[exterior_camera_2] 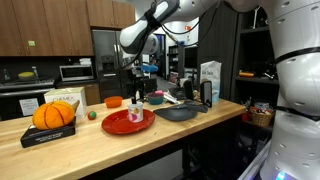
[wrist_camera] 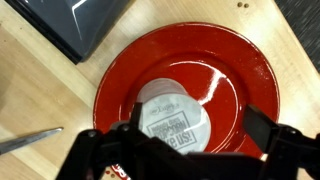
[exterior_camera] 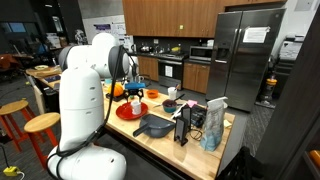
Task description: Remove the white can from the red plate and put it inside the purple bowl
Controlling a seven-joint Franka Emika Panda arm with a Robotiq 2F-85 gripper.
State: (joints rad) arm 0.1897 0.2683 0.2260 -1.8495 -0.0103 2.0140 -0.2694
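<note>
One red plate point(wrist_camera: 225, 60) lay on the wooden counter point(wrist_camera: 40, 100), and one white can point(wrist_camera: 172, 115) stood upright on it, a little off the plate's middle, its printed lid facing the wrist camera. The gripper point(wrist_camera: 180, 138) hung straight above the can. Its two fingers point(wrist_camera: 268, 130) were spread wide, one on each side of the can, with red plate showing in the gap on the right side only, and they touched nothing.

In the wrist view, one flat black thing point(wrist_camera: 80, 25) lay just off the plate's rim, and one thin metal piece point(wrist_camera: 25, 142) lay on the wood, apart from the plate.

In an exterior view the plate point(exterior_camera_2: 118, 126) sat near the counter's front edge with the can point(exterior_camera_2: 135, 116) on it and the gripper point(exterior_camera_2: 136, 98) just over it. One dark pan point(exterior_camera_2: 178, 114) lay just beside the plate. Beyond the plate stood one orange bowl point(exterior_camera_2: 113, 101) and one small teal bowl point(exterior_camera_2: 155, 99). One pumpkin point(exterior_camera_2: 55, 114) rested on a black box, well apart from the plate, and one tall blue and white bag point(exterior_camera_2: 210, 80) stood past the pan.

In both exterior views only one arm point(exterior_camera: 90, 70) was there, bent over the plate point(exterior_camera: 128, 112).
</note>
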